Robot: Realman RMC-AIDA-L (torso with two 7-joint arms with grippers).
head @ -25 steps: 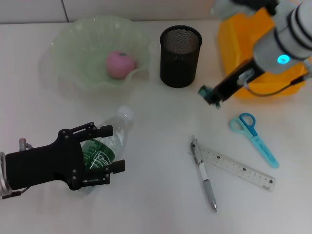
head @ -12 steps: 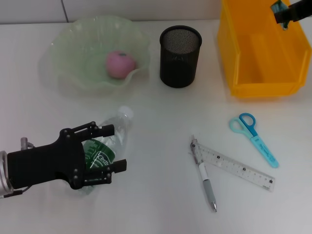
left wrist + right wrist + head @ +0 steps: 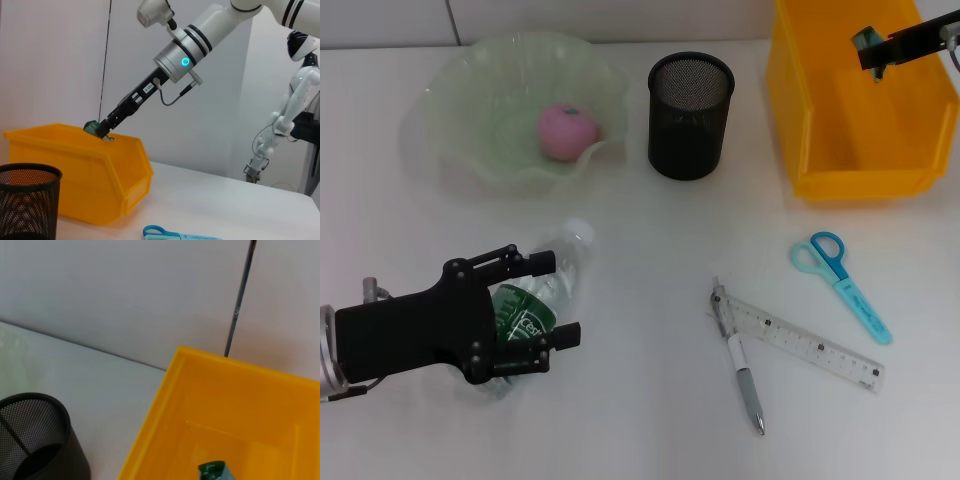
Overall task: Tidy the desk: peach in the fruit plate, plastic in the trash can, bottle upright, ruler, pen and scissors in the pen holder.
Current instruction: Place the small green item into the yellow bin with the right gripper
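White desk with a pale wall behind it is carrying the following. Fruit plate, far left: the peach is sitting inside it. Pen holder, standing upright between the fruit plate and the trash can. Bottle, lying on its side at the near left with its white cap pointing toward the fruit plate; the left gripper is straddling its green label, one finger on each side of the body, though whether the fingers are actually pressing it cannot be told. Right gripper, hanging above the open trash can at the far right; a small dark green object at its tip is showing over the yellow interior in the right wrist view, and whether its fingers are parted or together cannot be told. Scissors, lying flat near the trash can's front. Ruler and pen, lying side by side at the near centre, touching at their upper ends by the pen's clip.
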